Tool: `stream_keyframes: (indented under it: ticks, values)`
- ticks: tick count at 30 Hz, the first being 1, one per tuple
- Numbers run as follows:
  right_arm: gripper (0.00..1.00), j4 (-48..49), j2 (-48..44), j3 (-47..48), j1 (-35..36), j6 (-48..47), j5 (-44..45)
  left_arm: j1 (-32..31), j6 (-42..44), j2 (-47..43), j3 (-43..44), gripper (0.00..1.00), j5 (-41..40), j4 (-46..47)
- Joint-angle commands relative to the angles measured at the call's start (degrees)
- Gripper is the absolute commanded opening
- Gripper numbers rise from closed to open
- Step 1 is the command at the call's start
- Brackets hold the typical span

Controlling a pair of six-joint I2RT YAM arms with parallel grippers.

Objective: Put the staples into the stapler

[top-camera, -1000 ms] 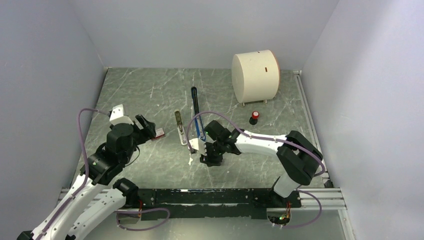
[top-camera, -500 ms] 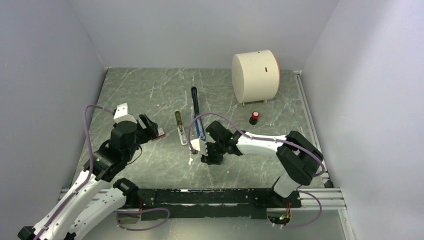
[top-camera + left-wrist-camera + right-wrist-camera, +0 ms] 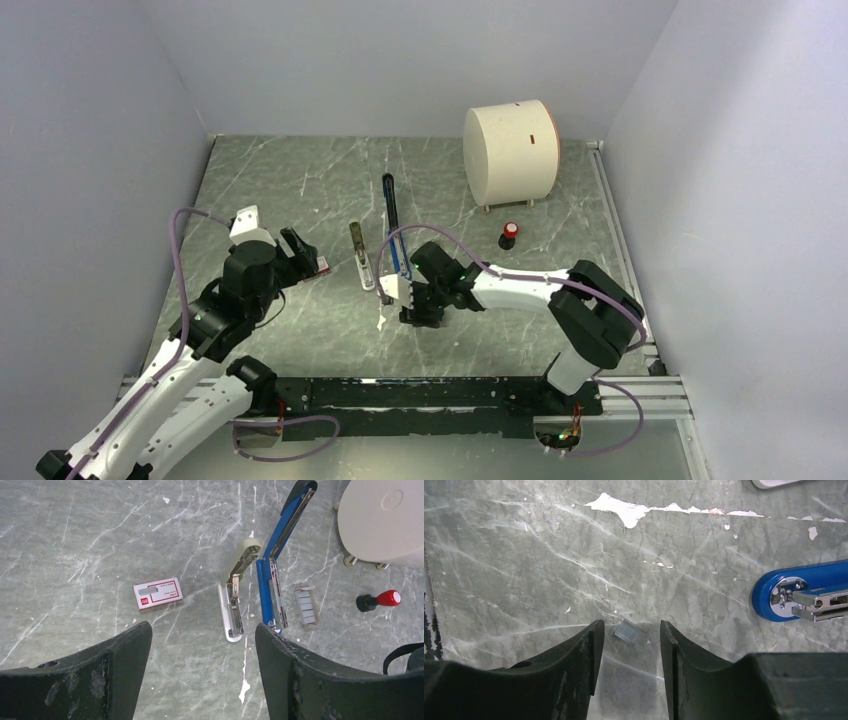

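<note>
The blue stapler [image 3: 400, 258] lies open mid-table, its long black arm [image 3: 388, 200] swung back; it also shows in the left wrist view [image 3: 271, 587]. A grey strip of staples [image 3: 306, 606] lies just right of it. My right gripper [image 3: 418, 312] is open and low over the table in front of the stapler. A small grey staple block [image 3: 629, 631] lies on the table between its fingertips, untouched, with the stapler's blue end [image 3: 774, 592] to the right. My left gripper [image 3: 303, 255] is open and empty, above a red-and-white staple box [image 3: 158, 593].
A second stapler, cream and silver [image 3: 235, 602], lies open just left of the blue one. A red-topped stamp [image 3: 510, 233] and a big white cylinder [image 3: 510, 150] stand at the back right. Walls close in on three sides.
My left arm has moved a little right and forward, toward the staple box. My right gripper has shifted slightly forward and stays open over the staple block.
</note>
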Motion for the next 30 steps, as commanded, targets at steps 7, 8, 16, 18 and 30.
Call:
stream_keyframes:
  ticks: [7,8,16,18,30]
  values:
    - [0.51,11.1,-6.2,0.4,-0.2,23.2,9.8,0.2,0.8,-0.5,-0.1,0.81,0.4,2.1]
    - [0.51,11.5,-7.1,0.5,-0.2,26.6,11.8,0.2,0.8,-0.7,-0.1,0.81,0.5,2.1]
    - [0.39,-12.2,-4.8,11.5,0.3,67.0,36.1,0.2,0.1,-2.0,-0.6,0.81,2.0,1.8]
    - [0.4,-17.0,-6.2,10.3,0.7,78.3,41.2,0.2,-0.3,-2.5,-1.1,0.81,3.3,2.0]
    - [0.57,-43.0,5.9,20.1,11.8,116.1,53.2,0.2,2.3,-0.5,-3.6,0.81,17.0,3.5]
